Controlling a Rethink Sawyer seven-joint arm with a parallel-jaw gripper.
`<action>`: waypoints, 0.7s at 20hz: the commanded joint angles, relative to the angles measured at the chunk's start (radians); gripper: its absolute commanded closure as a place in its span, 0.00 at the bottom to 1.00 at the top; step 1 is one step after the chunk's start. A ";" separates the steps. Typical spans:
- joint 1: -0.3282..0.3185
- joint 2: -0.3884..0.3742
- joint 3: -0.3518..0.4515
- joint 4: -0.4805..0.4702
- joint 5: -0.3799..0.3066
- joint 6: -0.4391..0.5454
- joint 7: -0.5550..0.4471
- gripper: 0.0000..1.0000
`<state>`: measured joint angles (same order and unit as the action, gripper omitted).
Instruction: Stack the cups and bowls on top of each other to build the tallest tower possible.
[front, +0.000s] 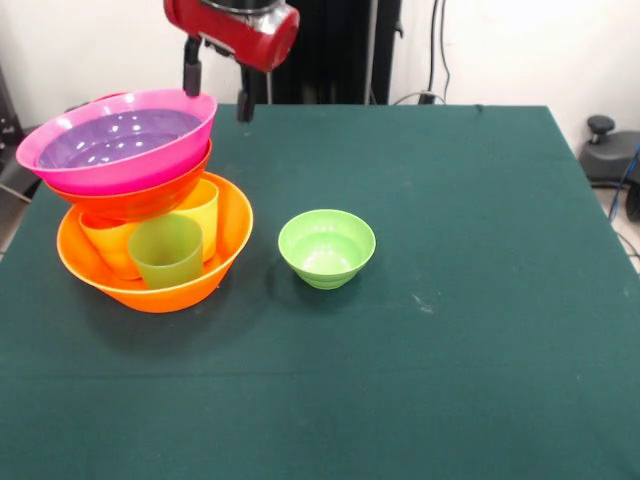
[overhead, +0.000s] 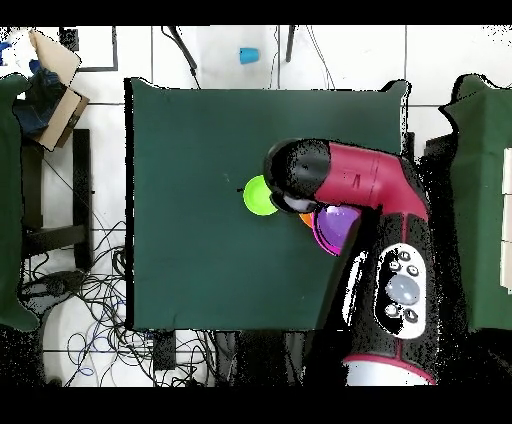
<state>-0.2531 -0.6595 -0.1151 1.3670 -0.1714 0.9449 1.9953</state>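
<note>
My hand (front: 217, 92) hangs released and empty, its two fingers spread just behind the rim of the tower (front: 135, 200): a large glossy orange plastic bowl (front: 230, 240) holding upright cups, with red-orange, pink (front: 120, 170) and purple bowls perched on top. The small light green plastic bowl (front: 326, 247) sits alone on the green cloth surface (front: 450, 300), near the tower. I judge it light, stiff and slippery, best pinched across its thin rim.

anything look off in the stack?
Yes. The pink plastic bowl with its purple liner and the red-orange bowl sit tilted atop cups in the large orange bowl, overhanging its rim. A blue cup lies off-table.
</note>
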 joint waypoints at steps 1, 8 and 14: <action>0.048 0.159 0.117 -0.130 0.031 -0.001 0.099 0.00; 0.087 0.257 0.096 -0.221 0.064 -0.041 0.153 0.00; 0.121 0.332 0.065 -0.326 0.082 -0.014 0.183 0.00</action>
<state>-0.1769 -0.4420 -0.1138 1.1584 -0.1082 0.9447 1.9972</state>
